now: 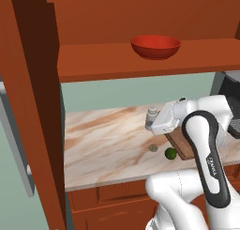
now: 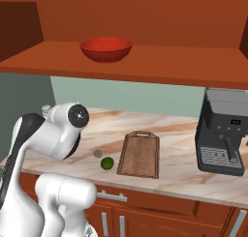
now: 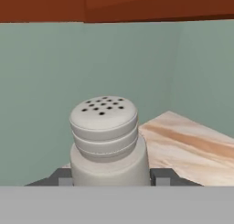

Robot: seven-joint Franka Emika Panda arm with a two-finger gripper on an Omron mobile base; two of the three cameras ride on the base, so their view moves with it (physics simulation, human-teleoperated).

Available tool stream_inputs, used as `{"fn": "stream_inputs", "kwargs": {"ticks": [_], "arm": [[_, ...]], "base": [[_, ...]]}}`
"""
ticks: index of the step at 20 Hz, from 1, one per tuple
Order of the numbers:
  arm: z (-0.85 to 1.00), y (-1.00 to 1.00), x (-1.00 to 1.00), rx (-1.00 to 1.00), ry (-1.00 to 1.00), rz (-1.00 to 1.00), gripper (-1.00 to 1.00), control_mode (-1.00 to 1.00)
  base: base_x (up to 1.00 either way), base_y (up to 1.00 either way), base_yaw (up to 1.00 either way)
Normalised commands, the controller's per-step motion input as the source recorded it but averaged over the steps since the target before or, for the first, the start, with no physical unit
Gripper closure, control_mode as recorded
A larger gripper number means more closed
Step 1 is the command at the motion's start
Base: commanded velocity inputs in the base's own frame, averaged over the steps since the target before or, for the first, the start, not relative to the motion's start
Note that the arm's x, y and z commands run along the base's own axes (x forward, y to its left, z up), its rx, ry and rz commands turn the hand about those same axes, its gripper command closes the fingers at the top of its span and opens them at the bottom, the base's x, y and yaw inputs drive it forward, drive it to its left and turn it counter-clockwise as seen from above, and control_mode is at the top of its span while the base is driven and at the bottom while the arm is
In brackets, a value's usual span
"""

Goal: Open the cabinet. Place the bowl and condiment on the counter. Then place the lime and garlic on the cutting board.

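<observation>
My gripper [image 3: 112,177] is shut on the condiment [image 3: 106,136], a whitish shaker standing upright between the two dark fingertips [image 3: 162,176]. From the left base the condiment [image 1: 152,114] hangs in the gripper [image 1: 153,123] over the back of the counter [image 1: 103,140]. The red bowl [image 1: 155,46] sits on the open cabinet's shelf [image 1: 117,60], above the hand. On the counter the green lime [image 1: 170,153] and the greyish garlic [image 1: 153,148] lie close together, just left of the cutting board [image 2: 139,155]. The bowl [image 2: 105,48], lime [image 2: 107,163] and garlic [image 2: 98,154] also show from the right.
The opened cabinet door [image 1: 28,107] stands out at the left, with its grey bar handle [image 1: 16,144]. A dark coffee machine [image 2: 225,137] occupies the counter to the right of the board. Lower drawer fronts [image 2: 145,207] run beneath the counter edge.
</observation>
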Motion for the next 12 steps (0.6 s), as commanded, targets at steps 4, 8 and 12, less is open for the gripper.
{"fn": "stream_inputs", "kwargs": {"ticks": [4,8,12], "arm": [[-0.12,0.33,0.25,0.02,-0.06,0.00,1.00,-1.00],[-0.11,0.36,0.25,0.00,-0.01,0.00,1.00,-1.00],[-0.15,0.35,0.31,0.00,0.00,0.00,1.00,-1.00]], "base": [[0.00,0.00,0.00],[0.00,0.00,0.00],[0.00,0.00,0.00]]}}
